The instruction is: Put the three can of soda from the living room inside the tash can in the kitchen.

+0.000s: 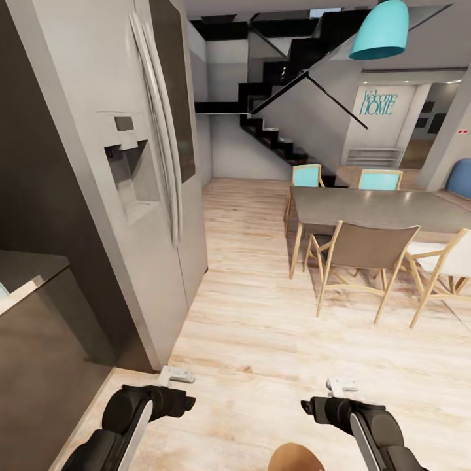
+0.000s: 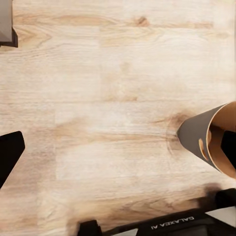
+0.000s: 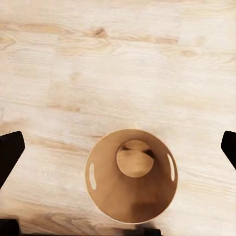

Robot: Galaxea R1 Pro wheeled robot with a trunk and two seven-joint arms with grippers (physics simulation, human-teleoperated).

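Right wrist view: the bin (image 3: 132,176) is seen upright on the wood floor (image 3: 118,64) directly below the right gripper (image 3: 118,152), whose jaws are spread wide and empty; the left gripper (image 2: 118,157), likewise open, is offset beside it.

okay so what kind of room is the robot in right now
Most likely the edge of a kitchen that opens onto a dining area in a home. A tall grey fridge with a door dispenser stands beside a dark counter, and a dining table with chairs sits on the same wood floor.
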